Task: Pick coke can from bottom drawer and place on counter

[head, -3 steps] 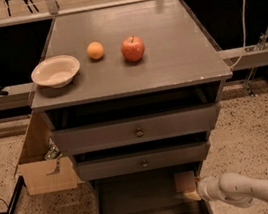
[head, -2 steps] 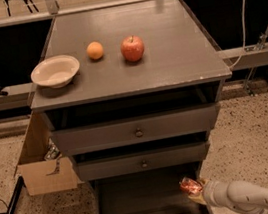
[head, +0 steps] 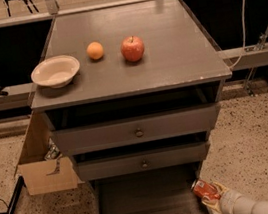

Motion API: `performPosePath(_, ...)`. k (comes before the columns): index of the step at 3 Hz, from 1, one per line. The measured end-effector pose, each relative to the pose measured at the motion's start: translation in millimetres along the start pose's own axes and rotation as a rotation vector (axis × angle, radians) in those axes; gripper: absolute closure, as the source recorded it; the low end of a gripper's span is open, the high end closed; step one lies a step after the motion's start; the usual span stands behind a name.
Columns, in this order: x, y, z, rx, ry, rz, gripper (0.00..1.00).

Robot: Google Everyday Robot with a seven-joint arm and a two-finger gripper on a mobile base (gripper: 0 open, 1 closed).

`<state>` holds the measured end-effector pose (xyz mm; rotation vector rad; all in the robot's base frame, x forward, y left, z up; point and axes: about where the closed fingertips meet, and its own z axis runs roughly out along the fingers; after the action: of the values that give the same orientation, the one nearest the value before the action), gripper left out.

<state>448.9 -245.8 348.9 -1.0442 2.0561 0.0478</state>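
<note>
The coke can (head: 204,189), red with a silver end, is held tilted in my gripper (head: 208,194) at the lower right, over the right wall of the open bottom drawer (head: 138,199). The gripper's pale fingers are shut around the can, and its white arm runs off to the bottom right corner. The drawer's dark floor shows nothing else inside. The counter (head: 175,47) is the grey top of the cabinet, well above the gripper.
On the counter stand a beige bowl (head: 55,71) at the left, a small orange (head: 95,50) and a red apple (head: 132,48) in the middle. Two upper drawers with round knobs (head: 138,133) are slightly ajar. An open cardboard box (head: 44,161) sits left of the cabinet.
My gripper has closed on the coke can and drawn it out of the drawer's right side, rightward and slightly to the front, so it now hangs over the drawer's right wall.
</note>
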Motion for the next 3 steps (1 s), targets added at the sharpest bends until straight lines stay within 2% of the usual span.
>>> performPosePath(1, 3.9, -1.3, -4.2, 0.009, 0.002, 0.009, 1.0)
performPosePath(2, 7.0, -4.4, 9.8, -0.021, 0.008, 0.051, 1.0)
performPosePath(3, -18.6, -21.4, -2.4, -0.007, -0.033, 0.049, 1.0)
